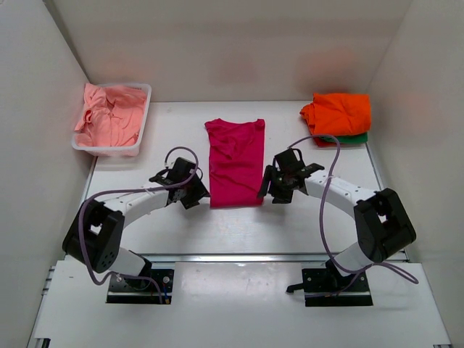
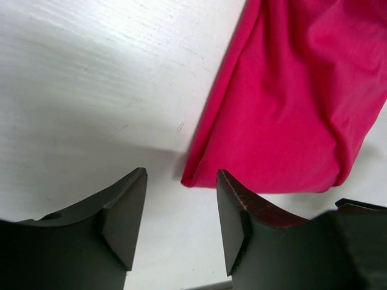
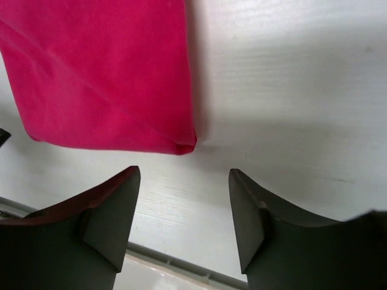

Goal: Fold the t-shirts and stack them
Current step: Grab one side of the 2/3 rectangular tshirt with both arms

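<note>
White table (image 1: 290, 225), white walls (image 1: 239, 43), magenta t-shirt (image 1: 235, 163)

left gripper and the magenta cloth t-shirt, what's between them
Only bare white table, in the left wrist view; the left gripper sits short of the magenta cloth t-shirt.

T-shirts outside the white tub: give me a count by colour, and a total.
magenta t-shirt: 1, laid out at the table's middle
orange t-shirt: 1, folded at the far right
green t-shirt: 1, under the orange one, only its edge showing
red t-shirt: 1, under the green one
Total: 4
</note>
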Robot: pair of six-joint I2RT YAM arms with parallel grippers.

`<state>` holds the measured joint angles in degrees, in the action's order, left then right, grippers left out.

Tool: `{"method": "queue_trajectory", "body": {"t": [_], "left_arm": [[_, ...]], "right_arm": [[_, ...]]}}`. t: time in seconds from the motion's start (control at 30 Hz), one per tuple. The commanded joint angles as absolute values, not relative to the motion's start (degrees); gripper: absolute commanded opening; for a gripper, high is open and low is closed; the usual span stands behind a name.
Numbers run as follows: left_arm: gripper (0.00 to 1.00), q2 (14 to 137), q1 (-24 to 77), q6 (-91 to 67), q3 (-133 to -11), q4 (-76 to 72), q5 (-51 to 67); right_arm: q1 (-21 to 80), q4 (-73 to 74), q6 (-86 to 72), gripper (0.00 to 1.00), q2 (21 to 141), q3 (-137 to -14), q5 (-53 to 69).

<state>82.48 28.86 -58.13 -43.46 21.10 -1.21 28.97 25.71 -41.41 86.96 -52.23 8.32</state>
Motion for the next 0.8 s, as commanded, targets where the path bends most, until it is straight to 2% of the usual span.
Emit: {"method": "queue_trajectory", "body": {"t": [0.0, 0.13, 0.37, 0.47, 0.5, 0.53, 0.57, 0.77], "left_arm": [[0.6, 84.3, 29.8, -59.8, -44.9, 17.6, -2.6], [0.6, 86.1, 31.0, -62.5, -43.6, 13.8, -1.9], [0.58, 89.3, 31.4, -64.5, -42.9, 11.2, -0.6], [0.43, 90.3, 31.5, -65.8, -42.1, 9.7, -0.2], [0.29, 90.8, 31.2, -65.8, -42.3, 9.2, -0.3], [0.06, 91.3, 31.5, -65.8, -42.1, 9.0, 0.6], [0.0, 91.3, 31.5, -65.6, -42.1, 9.1, 0.9], [0.0, 87.2, 30.7, -60.2, -41.7, 18.2, 5.3]], "right_arm": [[29.3, 20.0, -45.1, 0.56, 86.7, -51.1, 7.5], [29.5, 17.9, -47.2, 0.51, 87.5, -49.5, 8.7], [29.2, 14.9, -48.3, 0.47, 91.1, -49.0, 10.5], [29.8, 14.6, -48.5, 0.44, 93.6, -49.9, 11.2], [29.8, 14.2, -48.4, 0.43, 94.6, -50.1, 11.6], [29.8, 14.2, -48.4, 0.23, 95.3, -50.1, 11.9], [29.5, 15.2, -48.3, 0.01, 95.8, -50.4, 12.0], [28.7, 25.6, -41.0, 0.01, 91.2, -50.8, 15.5]]}}
